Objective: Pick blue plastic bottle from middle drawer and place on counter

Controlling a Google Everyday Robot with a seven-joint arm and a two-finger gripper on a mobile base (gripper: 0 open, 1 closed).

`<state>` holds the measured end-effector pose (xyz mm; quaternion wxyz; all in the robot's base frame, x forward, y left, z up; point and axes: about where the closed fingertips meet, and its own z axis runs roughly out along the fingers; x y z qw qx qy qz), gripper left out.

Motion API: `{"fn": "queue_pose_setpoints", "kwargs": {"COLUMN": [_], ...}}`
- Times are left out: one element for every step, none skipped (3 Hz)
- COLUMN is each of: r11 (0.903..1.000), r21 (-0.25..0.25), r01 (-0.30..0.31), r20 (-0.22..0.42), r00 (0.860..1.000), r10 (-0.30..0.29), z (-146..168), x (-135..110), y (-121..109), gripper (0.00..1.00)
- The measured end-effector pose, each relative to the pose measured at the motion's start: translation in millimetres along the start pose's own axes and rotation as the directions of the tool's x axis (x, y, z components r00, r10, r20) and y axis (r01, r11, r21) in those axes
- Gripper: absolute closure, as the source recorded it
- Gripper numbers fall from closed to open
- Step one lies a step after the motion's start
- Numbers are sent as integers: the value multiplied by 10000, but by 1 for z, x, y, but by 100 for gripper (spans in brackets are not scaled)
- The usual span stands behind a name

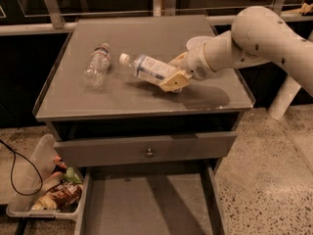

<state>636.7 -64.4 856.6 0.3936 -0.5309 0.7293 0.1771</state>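
There are two bottles, one gripper, one open drawer, one closed drawer front and one bin.

Both bottles are over the counter, which fills the upper middle of the frame. The blue plastic bottle sits near the centre of the counter, tilted, with its white cap pointing to the upper left. The clear crinkled bottle lies on its side to the left of it, apart from it.

The gripper reaches in from the right on the white arm. Its jaws are opening around the base end of the blue plastic bottle, spread wider than the bottle. One tan finger is below the bottle and the other above. Whether the bottle touches the counter cannot be told.

The drawer front with a small knob is below the counter. The middle drawer stands pulled out at the bottom of the frame. At lower left, a bin holds snack packets.
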Motion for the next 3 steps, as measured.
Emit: {"fn": "queue_pose_setpoints", "kwargs": {"r11": [10000,10000,10000], "r21": [-1,-1,-1], "r01": [0,0,0], "r20": [0,0,0], "r00": [10000,10000,10000], "r10": [0,0,0], "z": [0,0,0], "x": [0,0,0], "y": [0,0,0], "gripper": [11,0,0]}}
